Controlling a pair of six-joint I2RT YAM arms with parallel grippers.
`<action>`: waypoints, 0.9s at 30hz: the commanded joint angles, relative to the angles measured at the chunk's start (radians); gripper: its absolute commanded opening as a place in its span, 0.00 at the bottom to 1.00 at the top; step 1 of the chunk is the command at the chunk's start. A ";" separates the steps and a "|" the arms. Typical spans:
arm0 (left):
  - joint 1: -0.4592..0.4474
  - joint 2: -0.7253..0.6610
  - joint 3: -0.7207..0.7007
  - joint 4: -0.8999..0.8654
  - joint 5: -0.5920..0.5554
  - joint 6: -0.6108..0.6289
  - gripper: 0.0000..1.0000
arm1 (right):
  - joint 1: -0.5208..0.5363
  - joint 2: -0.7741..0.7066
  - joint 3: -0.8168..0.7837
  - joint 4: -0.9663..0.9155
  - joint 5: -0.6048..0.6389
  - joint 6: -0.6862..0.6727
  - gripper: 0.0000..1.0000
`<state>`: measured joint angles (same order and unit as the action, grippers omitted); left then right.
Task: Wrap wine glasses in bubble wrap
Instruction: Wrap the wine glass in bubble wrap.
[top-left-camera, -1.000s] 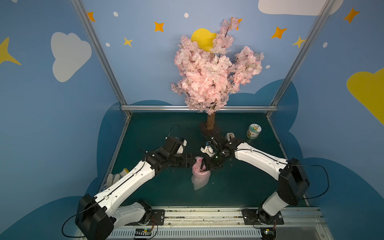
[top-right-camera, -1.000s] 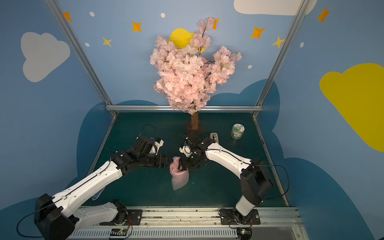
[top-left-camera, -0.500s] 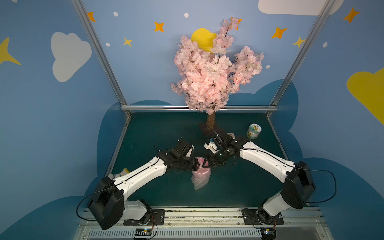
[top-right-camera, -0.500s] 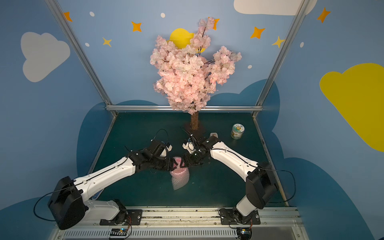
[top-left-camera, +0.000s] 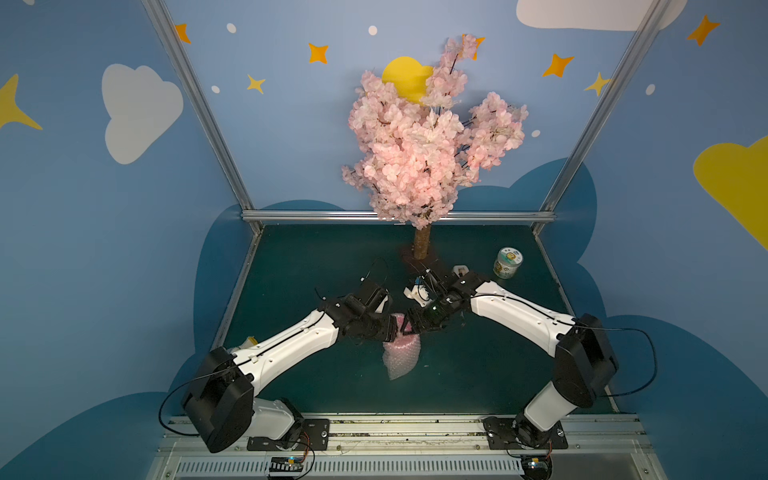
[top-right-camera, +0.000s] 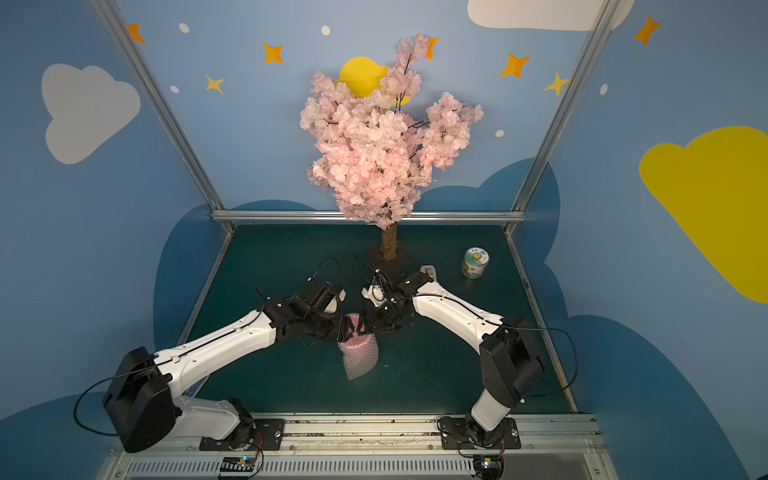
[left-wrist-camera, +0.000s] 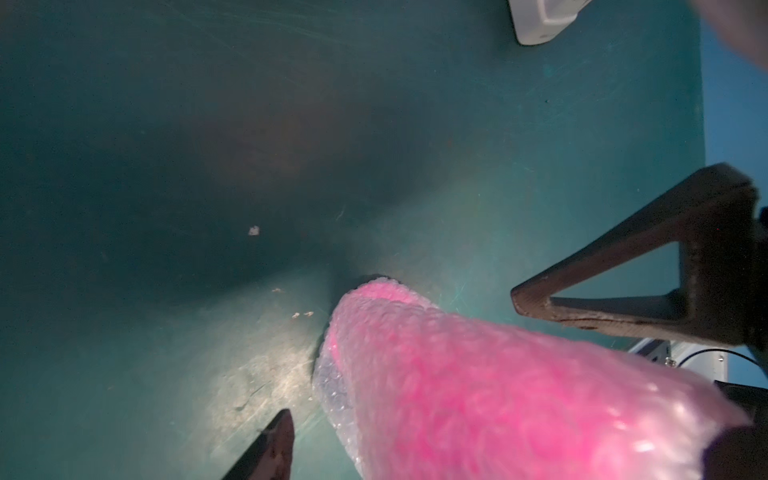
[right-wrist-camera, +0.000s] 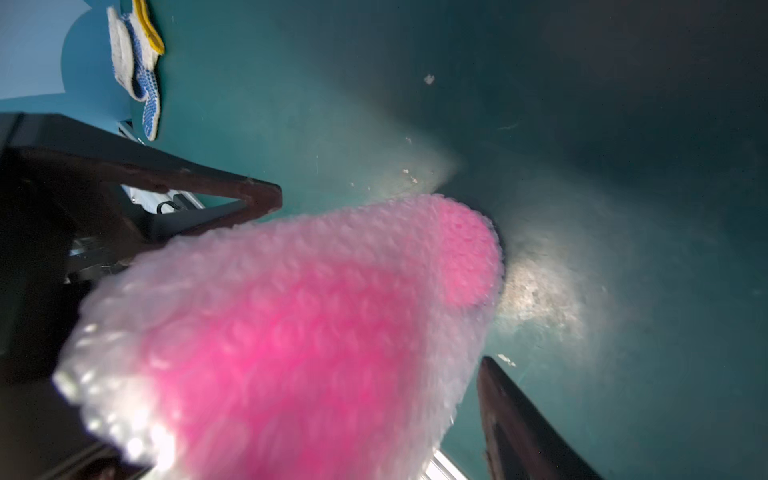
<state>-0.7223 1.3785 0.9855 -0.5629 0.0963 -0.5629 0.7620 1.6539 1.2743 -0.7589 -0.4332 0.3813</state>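
The goblet (top-left-camera: 397, 322) is already bundled in bubble wrap (top-left-camera: 401, 357), its tail seemingly loose; both grippers (left-wrist-camera: 399, 355) spread around it, grip unclear.

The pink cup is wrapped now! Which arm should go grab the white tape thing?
Probably the right. The white tape dispenser sits just behind the right arm, so the right hand need only pull back from the bubble-wrapped goblet; the left hand would have to cross over.
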 joint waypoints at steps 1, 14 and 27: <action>0.005 -0.060 0.027 -0.062 0.012 0.030 0.67 | 0.009 0.044 -0.011 -0.021 0.084 0.003 0.65; 0.103 -0.117 -0.019 0.048 0.083 -0.007 0.70 | 0.016 0.049 -0.012 -0.008 0.074 0.005 0.65; 0.047 -0.046 -0.089 0.081 0.046 -0.009 0.61 | 0.009 0.049 0.003 -0.012 0.066 -0.002 0.65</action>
<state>-0.6750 1.3251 0.9230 -0.4553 0.1791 -0.5758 0.7700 1.6821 1.2755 -0.7544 -0.4011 0.3847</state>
